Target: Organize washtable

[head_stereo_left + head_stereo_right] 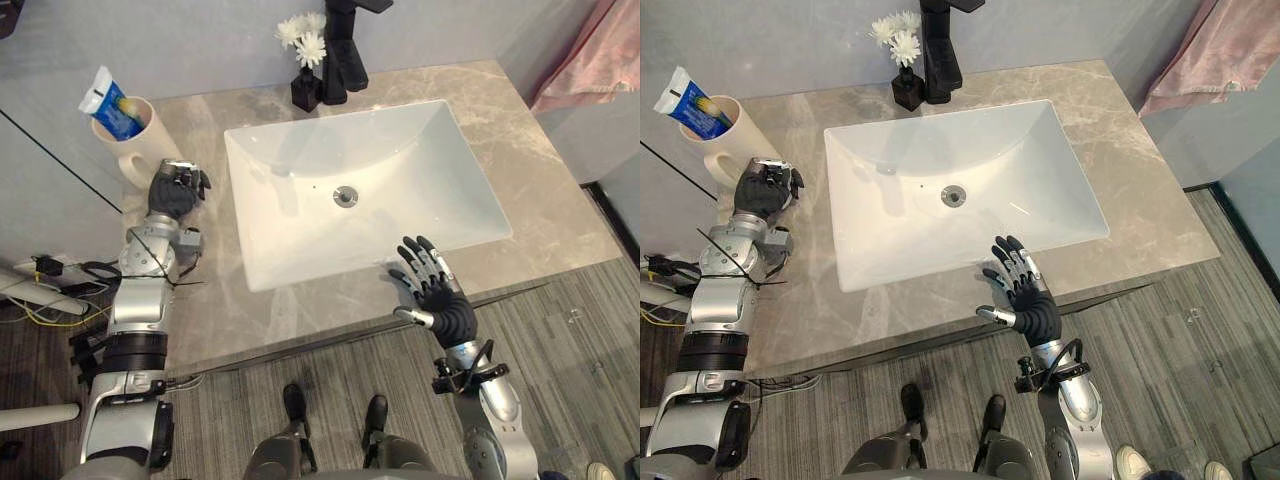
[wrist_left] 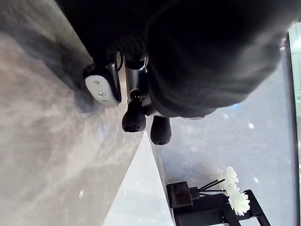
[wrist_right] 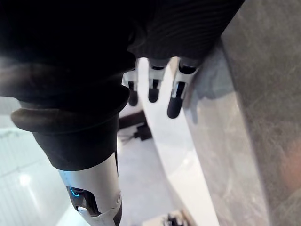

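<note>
Cup and tube stand at the far left corner of the worktop, well left of the sink. The tube's lower part is hidden inside the cup, so only its white sealed end and blue body stick out, leaning left. The cup is cream, tall and plain, with a handle low on its near side.

The left hand sits just in front of the cup with its fingers curled into a fist. Nothing shows inside it, and whether it touches the cup cannot be told. The right hand is over the sink's near rim, fingers straight and spread, holding nothing.

A black tap behind the sink is cut off by the top edge. Beside it stands a small black vase of white flowers. A pink cloth is cut off at the far right corner.
</note>
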